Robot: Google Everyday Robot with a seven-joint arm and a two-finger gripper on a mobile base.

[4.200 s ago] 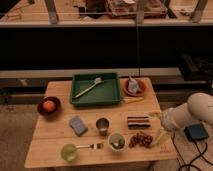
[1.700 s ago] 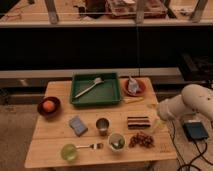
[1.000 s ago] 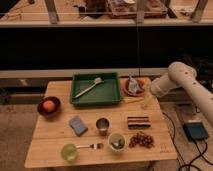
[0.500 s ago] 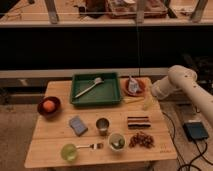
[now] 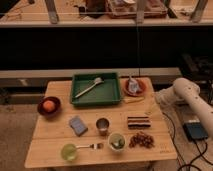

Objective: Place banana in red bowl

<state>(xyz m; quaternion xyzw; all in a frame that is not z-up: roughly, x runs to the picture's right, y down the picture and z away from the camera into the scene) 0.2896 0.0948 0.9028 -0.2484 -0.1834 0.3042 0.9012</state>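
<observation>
The banana (image 5: 133,100) is a slim yellow shape lying flat on the wooden table (image 5: 55,137), just in front of the red bowl (image 5: 140,90) and right of the green tray. The shallow orange-red bowl sits at the table's back right and holds a crumpled white-blue item (image 5: 131,85). My white arm (image 5: 184,93) reaches in from the right. My gripper (image 5: 151,102) is low over the table at the banana's right end, close to it or touching it.
A green tray (image 5: 82,96) with a brush stands at the back middle. A maroon bowl (image 5: 42,111) with an orange is at the left. A brown-striped block (image 5: 138,121), metal cup (image 5: 102,125), blue sponge (image 5: 77,125), small bowls and a fork lie in front.
My arm has swung from the table's front right corner up to its right edge. Over the last second it has dropped lower and moved slightly toward the table's front.
</observation>
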